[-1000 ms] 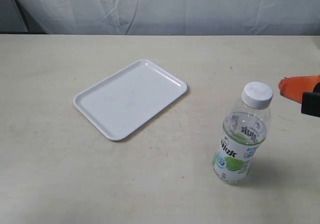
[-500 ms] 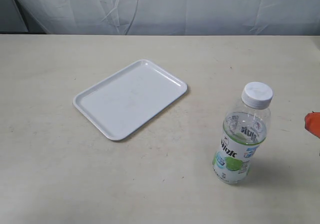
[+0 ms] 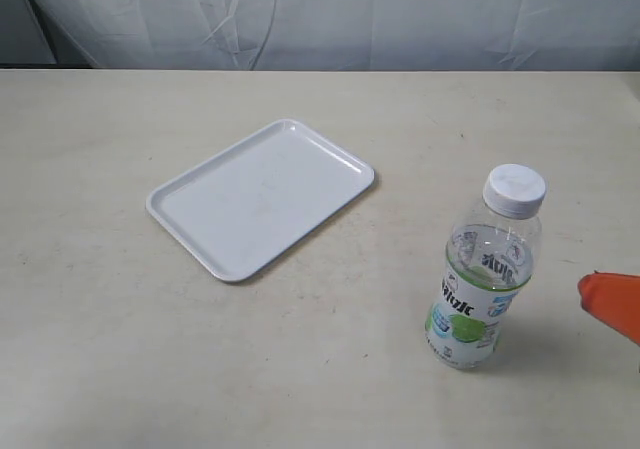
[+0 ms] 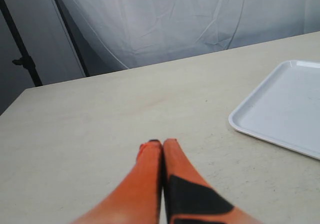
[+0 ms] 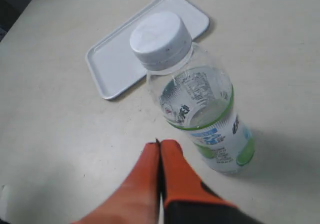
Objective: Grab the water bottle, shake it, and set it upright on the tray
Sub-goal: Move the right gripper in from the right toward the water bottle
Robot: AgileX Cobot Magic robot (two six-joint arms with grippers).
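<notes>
Orange right claw, fingers pressed together and empty, sits near the bottle, upright on the table at lower right, apart from the tray. Risk: advancing unopened would topple it. Left claw: likewise closed, empty.

Bright, soft, even light, no hard glare. The bottle and tray throw only faint, blurred shadows on the table, falling rightward in the exterior view. Views are fairly sharp; the close right wrist lens exaggerates the bottle's perspective
</notes>
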